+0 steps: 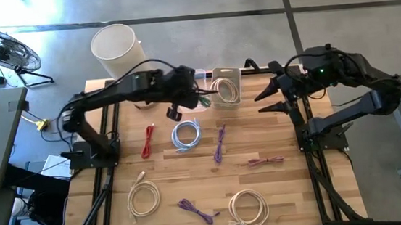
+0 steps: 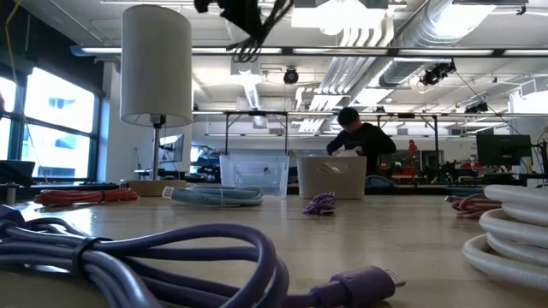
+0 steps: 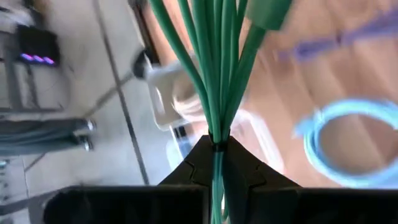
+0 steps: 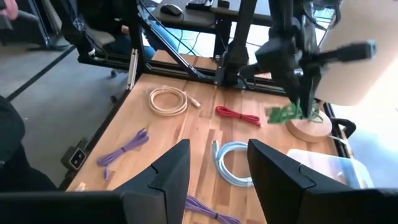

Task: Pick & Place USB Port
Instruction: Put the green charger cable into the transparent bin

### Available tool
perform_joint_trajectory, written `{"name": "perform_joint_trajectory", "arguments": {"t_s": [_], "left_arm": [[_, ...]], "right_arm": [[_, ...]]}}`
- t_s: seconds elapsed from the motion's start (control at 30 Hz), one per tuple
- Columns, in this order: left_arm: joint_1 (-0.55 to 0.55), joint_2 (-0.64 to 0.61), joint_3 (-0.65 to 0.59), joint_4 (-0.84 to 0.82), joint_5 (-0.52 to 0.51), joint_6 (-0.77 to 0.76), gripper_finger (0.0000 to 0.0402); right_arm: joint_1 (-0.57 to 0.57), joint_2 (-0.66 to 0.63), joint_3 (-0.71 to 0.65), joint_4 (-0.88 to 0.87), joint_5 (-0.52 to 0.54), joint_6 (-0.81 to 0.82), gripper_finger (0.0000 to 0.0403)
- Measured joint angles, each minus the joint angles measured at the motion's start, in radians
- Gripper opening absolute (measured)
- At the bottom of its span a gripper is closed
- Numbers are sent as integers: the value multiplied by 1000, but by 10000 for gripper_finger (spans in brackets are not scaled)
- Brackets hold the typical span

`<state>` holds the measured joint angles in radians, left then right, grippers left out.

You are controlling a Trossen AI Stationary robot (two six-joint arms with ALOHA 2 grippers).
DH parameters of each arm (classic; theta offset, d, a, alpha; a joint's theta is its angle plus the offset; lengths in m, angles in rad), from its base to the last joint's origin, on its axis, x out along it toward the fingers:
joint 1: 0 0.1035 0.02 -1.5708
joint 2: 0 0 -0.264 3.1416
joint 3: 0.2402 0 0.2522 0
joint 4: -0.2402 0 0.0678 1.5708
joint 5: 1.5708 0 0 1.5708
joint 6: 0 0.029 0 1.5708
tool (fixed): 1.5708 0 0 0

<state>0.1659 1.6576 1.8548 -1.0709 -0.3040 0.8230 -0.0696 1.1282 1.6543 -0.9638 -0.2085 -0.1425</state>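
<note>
The left gripper (image 1: 197,91) is up in the air, and its two dark fingers (image 3: 186,171) are pinched tight on a bundled green USB cable (image 3: 214,74). The cable hangs loose from the fingers, so it could swing.

Just under and beside the gripper is a clear plastic bin (image 1: 199,77). Right next to that is a second, white plastic bin holding a cream cable (image 1: 227,87).

If the gripper lets go too soon, the green cable could catch on a bin's rim or land in the wrong bin. A loose loop could also hang over the side.

Farther off, below the gripper, a light blue coiled cable (image 1: 186,135) lies on the wooden table (image 1: 280,193).

The right gripper (image 1: 272,99) waits well away, with its fingers spread.
</note>
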Motion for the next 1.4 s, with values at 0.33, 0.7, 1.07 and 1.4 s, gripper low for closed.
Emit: {"name": "perform_joint_trajectory", "arguments": {"t_s": [0.33, 0.7, 1.07, 1.4], "left_arm": [[40, 169, 33, -155, -125, 231, 8], [44, 258, 33, -150, -156, 508, 8], [88, 312, 33, -84, -211, 770, 8], [182, 323, 33, -35, -176, 926, 8]], "right_arm": [[1, 3, 0, -46, -7, 32, 153], [1, 3, 0, -50, -7, 34, 153], [1, 3, 0, -53, -7, 34, 153], [1, 4, 0, -98, -9, 56, 153]]}}
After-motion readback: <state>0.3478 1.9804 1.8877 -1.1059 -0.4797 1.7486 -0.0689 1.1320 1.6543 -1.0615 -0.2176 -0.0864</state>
